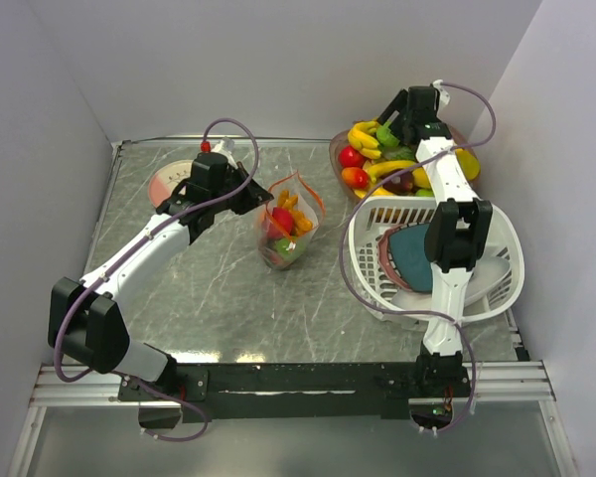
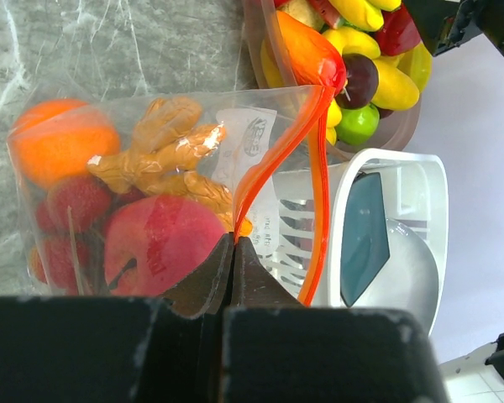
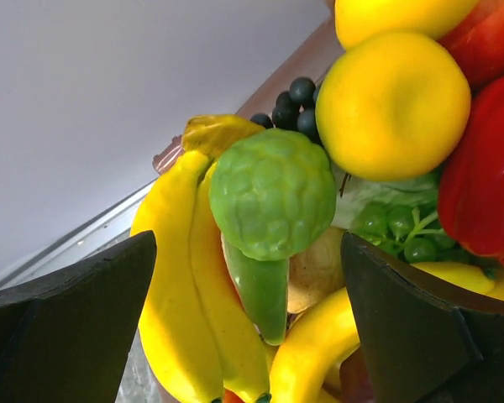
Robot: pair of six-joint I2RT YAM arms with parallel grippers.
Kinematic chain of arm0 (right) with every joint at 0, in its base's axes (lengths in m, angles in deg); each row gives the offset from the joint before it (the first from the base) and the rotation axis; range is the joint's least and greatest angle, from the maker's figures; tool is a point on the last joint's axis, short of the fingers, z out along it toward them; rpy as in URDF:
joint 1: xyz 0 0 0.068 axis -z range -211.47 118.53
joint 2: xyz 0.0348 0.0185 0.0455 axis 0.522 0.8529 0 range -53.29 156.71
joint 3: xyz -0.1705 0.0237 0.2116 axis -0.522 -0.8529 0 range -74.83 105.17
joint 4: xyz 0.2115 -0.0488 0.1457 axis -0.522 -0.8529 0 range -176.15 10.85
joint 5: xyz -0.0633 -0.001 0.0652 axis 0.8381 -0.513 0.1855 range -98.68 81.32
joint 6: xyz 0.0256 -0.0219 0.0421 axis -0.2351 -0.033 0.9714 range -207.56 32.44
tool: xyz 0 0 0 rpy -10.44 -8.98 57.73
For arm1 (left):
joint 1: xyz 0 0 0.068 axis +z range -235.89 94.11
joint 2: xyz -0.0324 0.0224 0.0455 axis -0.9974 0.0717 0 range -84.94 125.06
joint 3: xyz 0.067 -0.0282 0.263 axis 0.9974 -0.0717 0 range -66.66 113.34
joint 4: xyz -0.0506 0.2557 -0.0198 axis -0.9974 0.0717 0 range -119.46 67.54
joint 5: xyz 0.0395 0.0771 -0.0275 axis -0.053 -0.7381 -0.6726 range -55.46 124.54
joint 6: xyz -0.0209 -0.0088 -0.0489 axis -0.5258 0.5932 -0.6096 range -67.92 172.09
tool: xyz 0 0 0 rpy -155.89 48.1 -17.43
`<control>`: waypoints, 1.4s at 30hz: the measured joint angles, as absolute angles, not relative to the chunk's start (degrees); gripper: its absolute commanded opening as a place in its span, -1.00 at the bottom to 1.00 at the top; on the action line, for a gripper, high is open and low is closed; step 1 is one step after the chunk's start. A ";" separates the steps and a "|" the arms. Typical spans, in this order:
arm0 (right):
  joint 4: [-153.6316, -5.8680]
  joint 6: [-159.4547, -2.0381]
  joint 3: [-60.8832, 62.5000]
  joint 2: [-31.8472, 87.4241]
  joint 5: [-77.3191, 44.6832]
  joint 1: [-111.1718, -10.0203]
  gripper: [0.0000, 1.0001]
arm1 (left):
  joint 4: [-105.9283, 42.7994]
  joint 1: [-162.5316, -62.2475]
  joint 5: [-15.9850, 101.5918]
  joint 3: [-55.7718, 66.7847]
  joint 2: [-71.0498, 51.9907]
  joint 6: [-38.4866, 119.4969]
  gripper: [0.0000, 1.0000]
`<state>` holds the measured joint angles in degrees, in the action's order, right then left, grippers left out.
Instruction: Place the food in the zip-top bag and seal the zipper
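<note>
The clear zip-top bag [image 1: 286,227] stands open mid-table, holding an orange [image 2: 59,147], a red apple [image 2: 164,243], strawberries and tan ginger-like pieces. My left gripper [image 1: 261,201] is shut on the bag's orange-red zipper strip [image 2: 252,180] at the mouth's near edge [image 2: 233,242]. No slider shows. My right gripper [image 1: 382,124] is open over the fruit pile at the back right. Its jaws straddle a bumpy green fruit [image 3: 273,193] and a green pepper [image 3: 265,290] without touching, with bananas [image 3: 181,302] to their left.
A clear bowl [image 1: 336,149] holds the fruit pile, including a yellow lemon [image 3: 395,105] and a red pepper [image 3: 483,185]. A white slatted basket [image 1: 363,288] with a teal plate [image 1: 417,253] stands right of the bag. A pink dish [image 1: 167,184] sits back left.
</note>
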<state>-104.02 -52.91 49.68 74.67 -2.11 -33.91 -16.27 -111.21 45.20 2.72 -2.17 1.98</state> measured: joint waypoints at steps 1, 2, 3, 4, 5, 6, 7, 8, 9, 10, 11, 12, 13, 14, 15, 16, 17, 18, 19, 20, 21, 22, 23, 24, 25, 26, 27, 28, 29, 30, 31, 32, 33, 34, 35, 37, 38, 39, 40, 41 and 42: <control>-103.99 -52.40 49.62 74.87 -2.39 -33.88 0.98 | -16.27 -111.21 45.18 2.72 -2.17 2.04 -0.98; -103.82 -52.01 49.62 74.95 -2.55 -33.86 0.98 | -16.27 -111.21 45.20 2.72 -2.17 2.09 -0.98; -103.25 -51.51 49.62 75.00 -2.70 -33.86 0.98 | -16.25 -111.21 45.18 2.72 -2.17 2.11 -0.98; -102.53 -51.05 49.62 75.02 -2.85 -33.86 0.98 | -16.25 -111.21 45.20 2.74 -2.15 2.20 -0.98; -102.09 -50.81 49.62 75.06 -2.96 -33.84 0.98 | -16.25 -111.21 45.20 2.74 -2.15 2.28 -0.98; -101.46 -50.28 49.55 75.11 -3.05 -33.84 0.98 | -16.23 -111.21 45.20 2.79 -2.13 2.39 -0.98; -100.89 -49.85 49.40 75.19 -3.18 -33.84 0.98 | -16.23 -111.21 45.20 2.79 -2.09 2.48 -0.98; -100.02 -49.45 48.87 75.19 -3.20 -33.82 0.98 | -16.23 -111.21 45.20 2.79 -2.04 2.50 -0.98; -99.19 -48.97 48.22 75.19 -3.25 -33.82 0.97 | -16.23 -111.21 45.20 2.79 -1.93 2.50 -0.98; -98.40 -48.38 47.32 75.22 -3.40 -33.82 0.97 | -16.23 -111.21 45.20 2.79 -1.80 2.55 -0.98; -97.63 -47.95 46.32 75.22 -3.46 -33.80 0.97 | -16.18 -111.21 45.20 2.79 -1.72 2.70 -0.98; -97.18 -47.64 45.53 75.24 -3.55 -33.80 0.97 | -16.10 -111.21 45.18 2.79 -1.67 2.81 -0.98; -96.59 -47.11 44.46 75.24 -3.57 -33.78 0.96 | -15.96 -111.21 45.18 2.79 -1.67 2.90 -0.98; -96.13 -46.79 43.67 75.24 -3.57 -33.75 0.96 | -15.88 -111.21 45.18 2.79 -1.67 2.90 -0.98; -95.60 -46.44 42.86 75.24 -3.57 -33.73 0.96 | -15.85 -111.21 45.18 2.79 -1.67 2.92 -0.98; -95.27 -46.22 42.36 75.37 -3.57 -33.71 0.96 | -15.85 -111.21 45.18 2.79 -1.67 2.90 -0.98; -95.16 -45.98 42.27 75.59 -3.55 -33.69 0.95 | -15.83 -111.21 45.15 2.79 -1.67 2.92 -0.98; -94.99 -45.69 42.27 75.89 -3.55 -33.67 0.95 | -15.83 -111.21 45.18 2.79 -1.67 2.92 -0.98; -94.79 -45.39 42.27 76.09 -3.51 -33.62 0.93 | -15.83 -111.21 45.18 2.79 -1.67 2.92 -0.98; -94.53 -45.19 42.27 76.33 -3.49 -33.58 0.92 | -15.83 -111.21 45.18 2.79 -1.67 2.92 -0.98; -94.40 -44.99 42.27 76.53 -3.49 -33.56 0.91 | -15.83 -111.21 45.18 2.79 -1.67 2.90 -0.98; -94.22 -44.82 42.27 76.83 -3.40 -33.51 0.89 | -15.81 -111.21 45.15 2.79 -1.67 2.92 -0.98; -93.83 -44.54 42.27 77.12 -3.35 -33.47 0.89 | -15.83 -111.21 45.15 2.79 -1.67 2.92 -0.98; -93.53 -44.36 42.27 77.29 -3.35 -33.45 0.87 | -15.83 -111.21 45.15 2.79 -1.67 2.92 -0.98; -93.22 -44.08 42.14 77.42 -3.33 -33.43 0.84 | -15.81 -111.21 45.18 2.79 -1.67 2.90 -0.98; -93.20 -43.90 42.05 77.47 -3.31 -33.43 0.82 | -15.79 -111.21 45.15 2.79 -1.67 2.92 -0.98; -92.91 -43.73 41.94 77.47 -3.22 -33.40 0.79 | -15.75 -111.21 45.15 2.79 -1.67 2.92 -0.98; -92.43 -43.57 41.81 77.47 -3.11 -33.40 0.73 | -15.68 -111.21 45.15 2.79 -1.67 2.92 -0.98; -92.00 -43.46 41.70 77.47 -3.09 -33.40 0.70 | -15.64 -111.21 45.15 2.79 -1.67 2.90 -0.98; -91.12 -43.42 41.27 77.47 -2.94 -33.40 0.65 | -15.53 -111.21 45.15 2.79 -1.67 2.90 -0.98; -90.53 -43.31 40.85 77.44 -2.72 -33.40 0.55 | -15.44 -111.21 45.15 2.79 -1.67 2.90 -0.98; -89.72 -43.22 40.15 77.44 -2.59 -33.40 0.50 | -15.40 -111.21 45.15 2.79 -1.67 2.90 -0.98; -89.11 -43.11 39.45 77.44 -2.50 -33.40 0.44 | -15.40 -111.21 45.15 2.79 -1.67 2.90 -0.98; -88.69 -43.05 39.02 77.44 -2.48 -33.40 0.32 | -15.37 -111.21 45.15 2.79 -1.67 2.90 -0.98; -88.43 -42.92 38.62 77.44 -2.46 -33.40 0.26 | -15.37 -111.21 45.15 2.79 -1.67 2.90 -0.98; -88.04 -42.96 38.38 77.44 -2.35 -33.40 0.02 | -15.35 -111.21 45.15 2.79 -1.67 2.90 -0.98; -87.89 -43.01 38.38 77.44 -2.26 -33.40 -0.04 | -15.35 -111.21 45.13 2.79 -1.67 2.90 -0.98; -87.78 -43.07 38.38 77.44 -2.26 -33.40 -0.08 | -15.35 -111.21 45.15 2.79 -1.67 2.92 -0.98; -87.69 -43.09 38.27 77.38 -2.26 -33.40 -0.14 | -15.35 -111.21 45.15 2.79 -1.67 2.90 -0.98; -87.60 -43.09 38.05 77.29 -2.22 -33.40 -0.16 | -15.35 -111.21 45.15 2.79 -1.67 2.90 -0.98; -87.38 -43.11 37.68 77.07 -2.15 -33.40 -0.18 | -15.35 -111.21 45.15 2.79 -1.67 2.90 -0.98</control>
